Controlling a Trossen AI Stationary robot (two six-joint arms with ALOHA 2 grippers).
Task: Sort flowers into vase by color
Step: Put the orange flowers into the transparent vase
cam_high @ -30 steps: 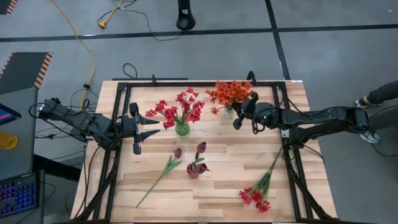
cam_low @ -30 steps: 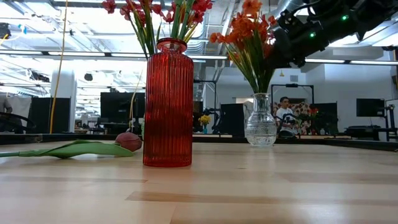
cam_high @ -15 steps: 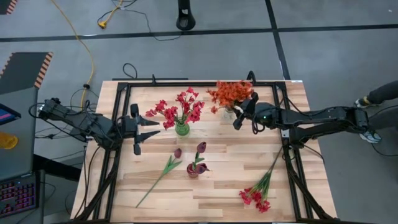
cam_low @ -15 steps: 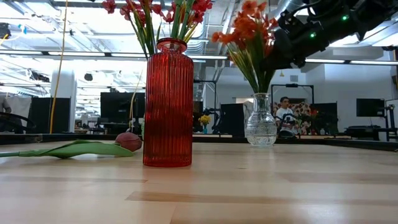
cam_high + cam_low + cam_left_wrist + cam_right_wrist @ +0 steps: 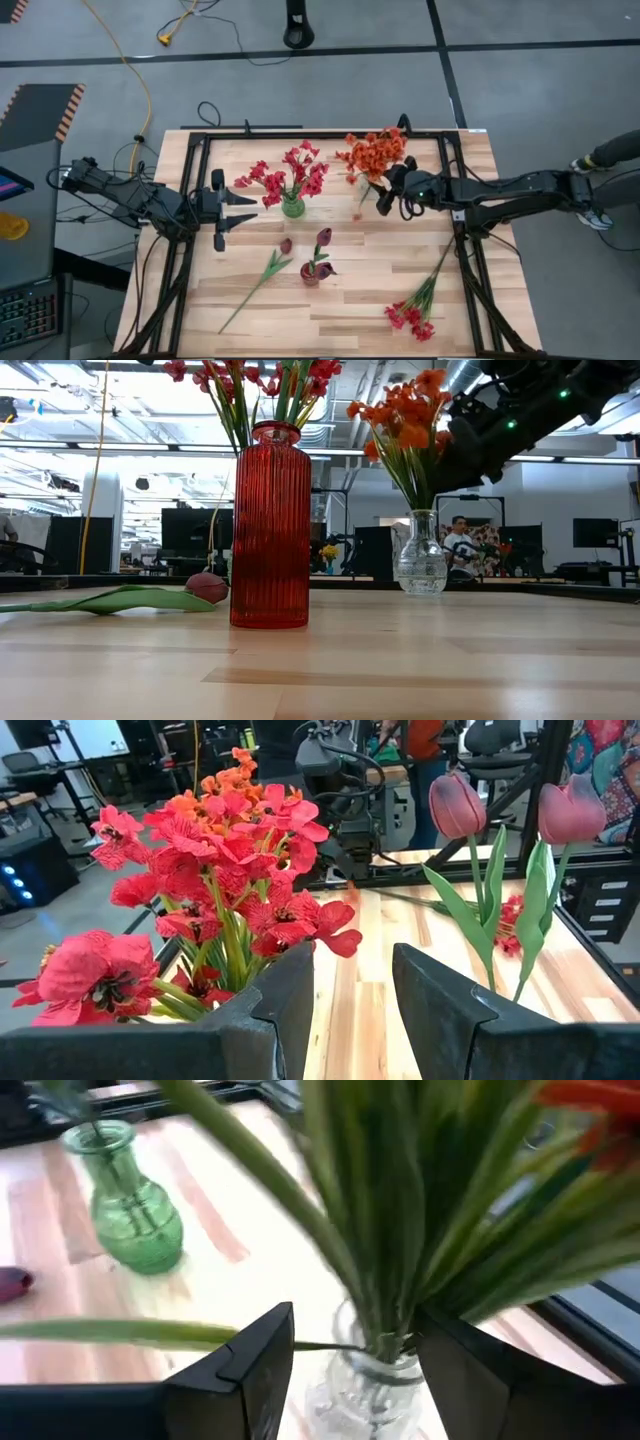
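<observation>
Orange flowers (image 5: pixel 375 152) stand in a clear glass vase (image 5: pixel 420 560) at the far right. My right gripper (image 5: pixel 383 192) is open at the vase's mouth, its fingers on either side of the green stems (image 5: pixel 385 1270). Pinkish-red flowers (image 5: pixel 285 178) stand in a green vase (image 5: pixel 292 207). My left gripper (image 5: pixel 228 212) is open and empty to the left of them. Two maroon tulips (image 5: pixel 323 238) stand in a red ribbed vase (image 5: pixel 270 525). One maroon tulip (image 5: pixel 268 272) and a pinkish-red bunch (image 5: pixel 415 308) lie flat on the table. My right gripper has the orange bunch's stems (image 5: pixel 385 1270) between its open fingers just above the clear vase's mouth, coming level from the table's right. I cannot tell whether a finger touches the stems. The vase stands upright on the table.
A black frame rail (image 5: pixel 190 240) runs around the table's edges. The loose tulip lies left of the red vase, the loose pinkish-red bunch near the front right corner. A person (image 5: pixel 458 545) sits in the room far behind the table.
My right gripper has gone a little toward the table's near edge beside the clear vase. The orange bunch has swayed in the vase, its heads shifting toward the table's right. The vase stays upright.
</observation>
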